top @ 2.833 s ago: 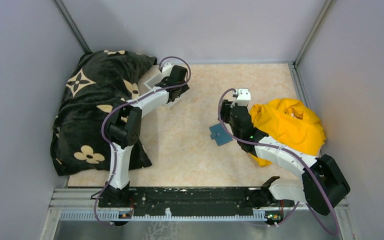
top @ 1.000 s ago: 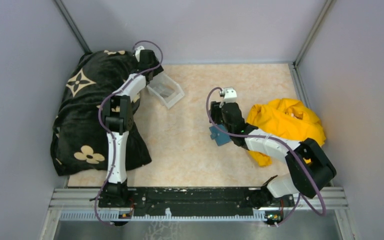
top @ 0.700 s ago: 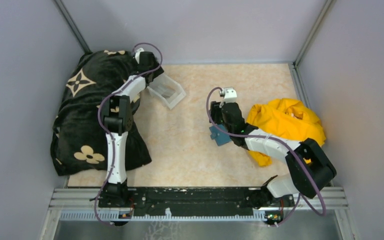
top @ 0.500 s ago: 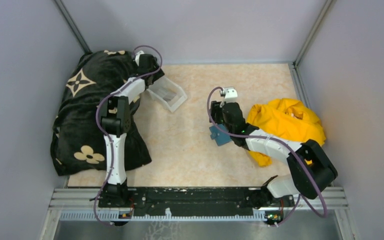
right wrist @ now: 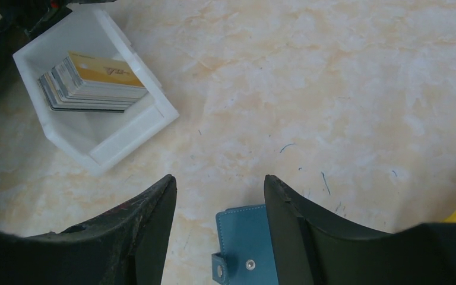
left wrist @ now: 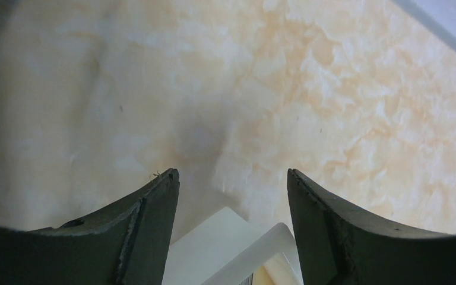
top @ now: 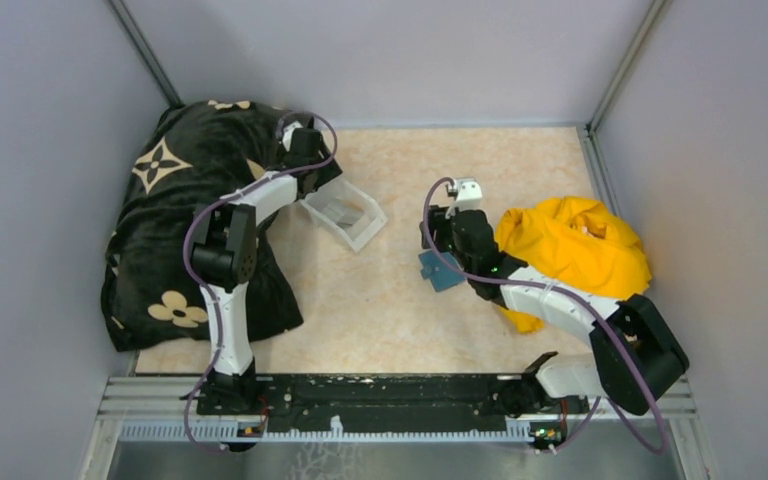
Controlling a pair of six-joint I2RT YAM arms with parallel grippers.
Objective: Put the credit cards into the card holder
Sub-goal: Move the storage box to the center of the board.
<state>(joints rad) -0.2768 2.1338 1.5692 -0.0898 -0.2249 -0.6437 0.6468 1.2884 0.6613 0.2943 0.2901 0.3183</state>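
1. Overhead, my left claw [top: 312, 188] sits at the far-left corner of the white tray [top: 352, 218]. The card holder [top: 441, 269] lies flat on the counter [top: 380, 310], well apart from the tray on its right-arm side and partly covered by my right claw [top: 436, 240]. The tray's contents barely resolve here.
2. Left wrist: the jaws stand apart with a tray corner filling the gap. I cannot tell whether it is grasped or merely straddled. The tray's inside is cut off.
3. Right wrist: the right claw is released and empty above the card holder, whose near part is cut off. The credit cards [right wrist: 92, 83] sit stacked inside the tray. I judge them light, stiff and slick, so I would pinch one by its exposed edge. The holder looks soft, and I would hold it near the snap tab.
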